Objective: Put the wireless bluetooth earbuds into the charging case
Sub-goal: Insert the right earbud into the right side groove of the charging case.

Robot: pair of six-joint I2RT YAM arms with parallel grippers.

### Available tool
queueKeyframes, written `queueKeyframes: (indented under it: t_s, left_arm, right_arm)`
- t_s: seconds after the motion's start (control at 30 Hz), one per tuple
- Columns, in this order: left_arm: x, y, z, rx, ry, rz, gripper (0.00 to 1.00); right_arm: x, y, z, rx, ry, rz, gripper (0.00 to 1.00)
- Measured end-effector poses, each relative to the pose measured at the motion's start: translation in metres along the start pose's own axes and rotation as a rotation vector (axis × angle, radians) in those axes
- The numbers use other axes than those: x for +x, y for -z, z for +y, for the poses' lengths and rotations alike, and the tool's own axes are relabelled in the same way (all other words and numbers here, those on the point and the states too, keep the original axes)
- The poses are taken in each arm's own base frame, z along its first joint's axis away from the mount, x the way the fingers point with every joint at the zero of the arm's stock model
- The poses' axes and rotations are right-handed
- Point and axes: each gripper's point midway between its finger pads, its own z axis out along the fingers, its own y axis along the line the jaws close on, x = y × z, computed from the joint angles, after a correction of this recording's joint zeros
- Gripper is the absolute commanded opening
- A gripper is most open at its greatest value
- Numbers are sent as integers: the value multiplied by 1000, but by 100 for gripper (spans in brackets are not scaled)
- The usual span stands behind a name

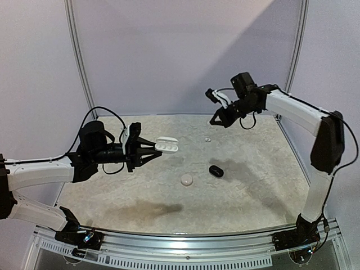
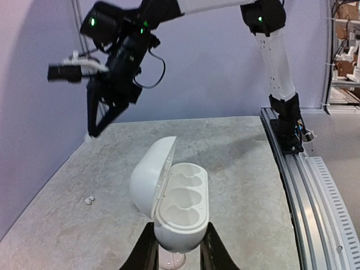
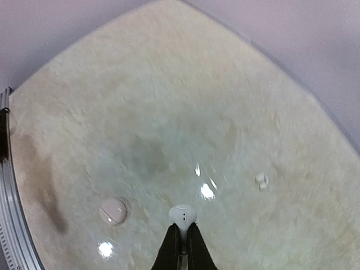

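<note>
1. The left gripper (image 2: 179,249) pinched the bottom end of the open white charging case (image 2: 181,205). It held the case up above the table (image 1: 253,185), at the left middle of the top view. The lid stood open and the hollows inside looked empty.
2. The right gripper (image 3: 183,233) had its fingers pressed together on one white earbud (image 3: 183,214). It hung high over the table, at the upper right of the top view, well apart from the case.
3. The step looked like bringing this bud over to the case. A good way would be to go slowly and come down right over one empty hollow.
4. The bud should line up with the hollow before the fingers let go. It is tiny and could bounce out.
5. The left gripper should hold the case steady, with the open side facing the bud.
6. A second white earbud (image 3: 261,180) lay on the table for later. A round white case (image 3: 115,210) and a black case (image 1: 216,170) lay there too.
</note>
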Motion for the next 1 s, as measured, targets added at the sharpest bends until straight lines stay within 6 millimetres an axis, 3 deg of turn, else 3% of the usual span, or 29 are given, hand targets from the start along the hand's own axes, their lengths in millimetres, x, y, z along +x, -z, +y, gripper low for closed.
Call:
queueKeyframes:
  t_s: [0.1, 0.2, 0.27, 0.37, 0.47, 0.63, 0.77, 1.0]
  left_arm:
    - [0, -1, -4, 27, -30, -4, 0]
    - [2, -1, -7, 45, -32, -3, 0]
    - [2, -2, -8, 49, -31, -3, 0]
    - [2, -2, -9, 52, -31, -3, 0]
    - [2, -2, -9, 54, -31, -3, 0]
    - [2, -2, -9, 54, -32, -4, 0]
    - [1, -2, -9, 53, -34, -6, 0]
    - [0, -1, -10, 52, -36, -8, 0]
  right_arm:
    - [-53, 49, 53, -14, 167, -188, 0]
    - [-85, 83, 116, -77, 324, -328, 0]
    - [-94, 94, 157, -134, 421, -382, 0]
    - [-91, 93, 211, -222, 558, -404, 0]
    - [-80, 87, 247, -281, 661, -389, 0]
    - [-75, 74, 270, -316, 752, -350, 0]
    - [-65, 62, 266, -313, 767, -297, 0]
    - [-55, 59, 261, -305, 775, -249, 0]
